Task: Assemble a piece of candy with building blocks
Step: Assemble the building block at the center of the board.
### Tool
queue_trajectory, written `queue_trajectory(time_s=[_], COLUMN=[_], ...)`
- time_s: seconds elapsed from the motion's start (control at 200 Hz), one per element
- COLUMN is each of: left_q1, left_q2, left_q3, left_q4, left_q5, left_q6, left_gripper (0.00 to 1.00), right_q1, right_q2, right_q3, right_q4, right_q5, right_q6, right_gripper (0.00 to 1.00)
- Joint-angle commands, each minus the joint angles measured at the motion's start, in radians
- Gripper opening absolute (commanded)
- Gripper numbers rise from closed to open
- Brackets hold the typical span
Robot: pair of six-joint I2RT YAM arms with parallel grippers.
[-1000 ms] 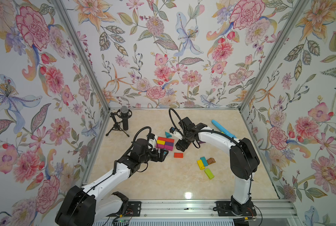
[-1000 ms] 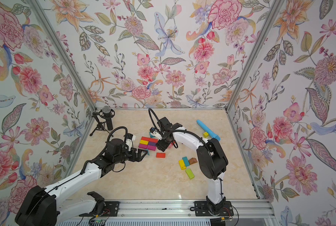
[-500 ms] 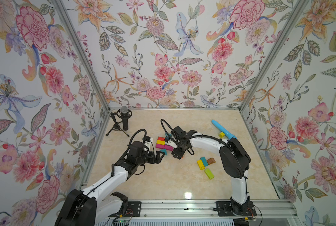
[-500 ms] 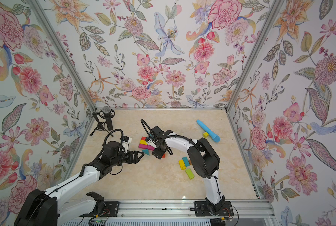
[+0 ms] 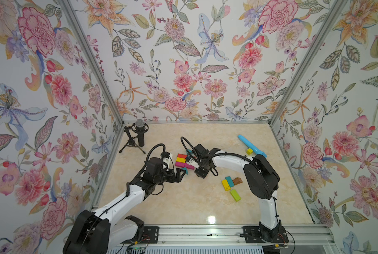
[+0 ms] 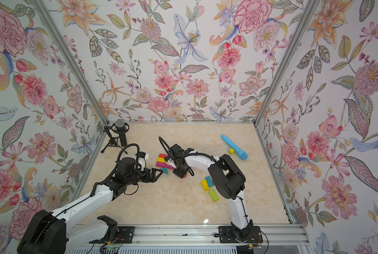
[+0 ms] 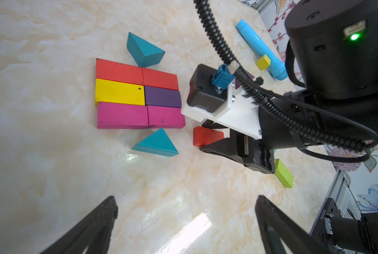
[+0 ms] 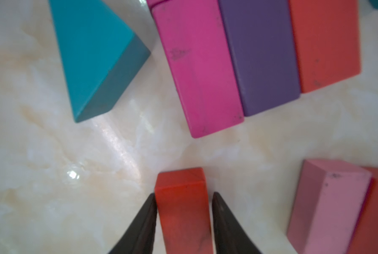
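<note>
Marble tabletop (image 5: 183,204), both top views: right gripper (image 5: 202,173) low beside the brick slab (image 5: 182,160), grip hidden. Left wrist view: left gripper (image 7: 186,198) spread wide, empty; orange-red brick (image 7: 206,136) on the tabletop just beside the slab. Right wrist view: fingers (image 8: 144,224) clamp that brick; pink wedge (image 8: 329,202) nearby.

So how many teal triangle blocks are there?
2. One teal wooden triangle block lies beside the red wooden bricks; the other beside the magenta wooden bricks. More may hide under the right arm.
</note>
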Motion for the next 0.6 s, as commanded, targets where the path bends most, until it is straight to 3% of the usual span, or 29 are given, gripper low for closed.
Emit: queue_trajectory(time_s=[0.0,0.39,0.515,0.595], left_q1=[0.007,0.007,0.007,0.007], left_q2=[0.008,0.02,0.017,0.019], left_q3=[0.03,0.043,0.043,0.043], left_q4=[0.021,0.022,0.025,0.028], left_q5=[0.001,0.013,0.017,0.022], left_q6=[-0.008,0.003,0.0,0.0], left_gripper=[0.99,0.99,0.99,0.99], right_q1=[-0.035,-0.088,-0.087,-0.083], right_q2=[0.007,0.028,0.017,-0.013], right_q3=[-0.021,0.044,0.05,0.038], right_q4=[-0.012,0.001,0.003,0.008], right_q5=[0.049,0.058,0.057,0.061], right_q6=[0.014,0.026,0.024,0.033], right_gripper=[0.27,0.3,0.37,0.47])
